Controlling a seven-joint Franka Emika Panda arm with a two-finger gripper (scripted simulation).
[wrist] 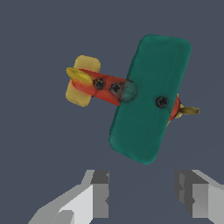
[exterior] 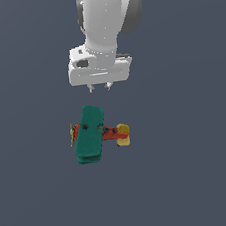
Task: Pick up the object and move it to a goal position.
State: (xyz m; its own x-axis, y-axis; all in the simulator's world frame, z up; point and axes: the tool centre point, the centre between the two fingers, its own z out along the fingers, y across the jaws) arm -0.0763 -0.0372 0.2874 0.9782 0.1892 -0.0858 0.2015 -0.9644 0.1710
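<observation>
The object is a small toy biplane [exterior: 91, 134] with broad teal-green wings, a red body, a yellow tail and a yellow propeller, lying on the dark grey floor. In the exterior view its propeller points to the view's left and its tail to the right. My gripper [exterior: 100, 88] hangs in the air farther back than the plane, apart from it, open and empty. The wrist view shows the biplane [wrist: 151, 98] from above, beyond the two grey fingertips [wrist: 99, 192], with a wide gap between them and my gripper [wrist: 142, 194] holding nothing.
A plain dark grey floor [exterior: 194, 175] surrounds the plane. The white arm [exterior: 108, 20] rises from the gripper toward the top of the exterior view.
</observation>
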